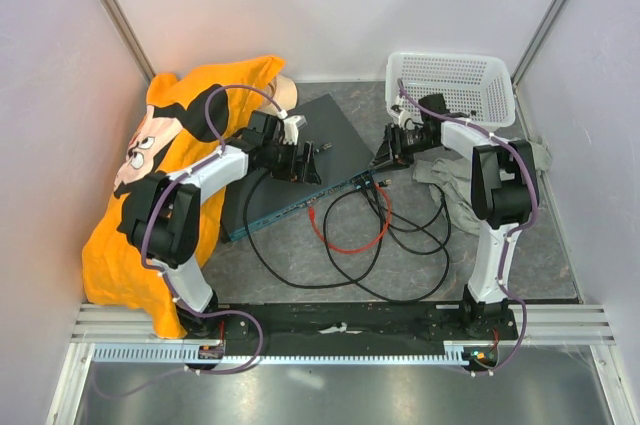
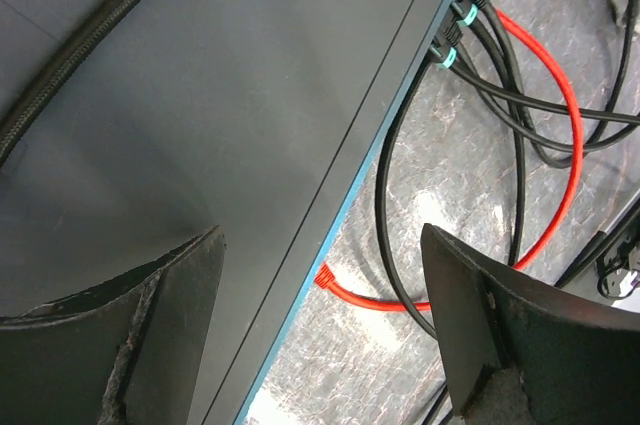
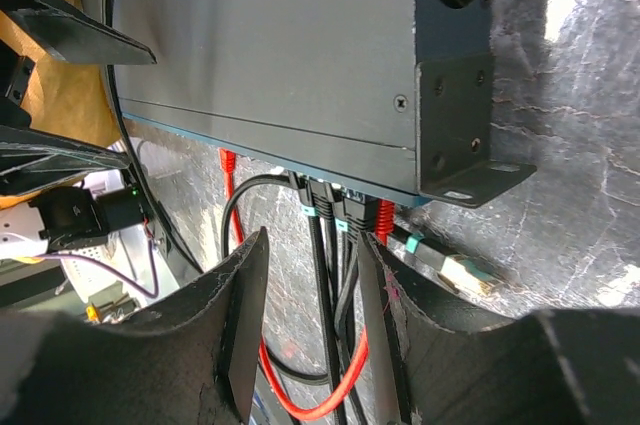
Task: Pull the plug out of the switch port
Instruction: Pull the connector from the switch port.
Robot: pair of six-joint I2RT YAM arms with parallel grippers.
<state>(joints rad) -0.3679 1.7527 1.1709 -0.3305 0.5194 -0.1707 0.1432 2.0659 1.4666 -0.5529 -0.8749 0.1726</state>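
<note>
The switch lies slantwise in the middle of the worktop, its blue front face turned toward the near edge. The left gripper is spread wide open over the switch's dark top at the front edge and holds nothing. The right gripper is at the right end of the front face, jaws half open on either side of two black plugs seated in the sockets. A red plug sits just beside them. Whether a finger touches any plug cannot be told. A white basket stands at the far right corner.
</note>
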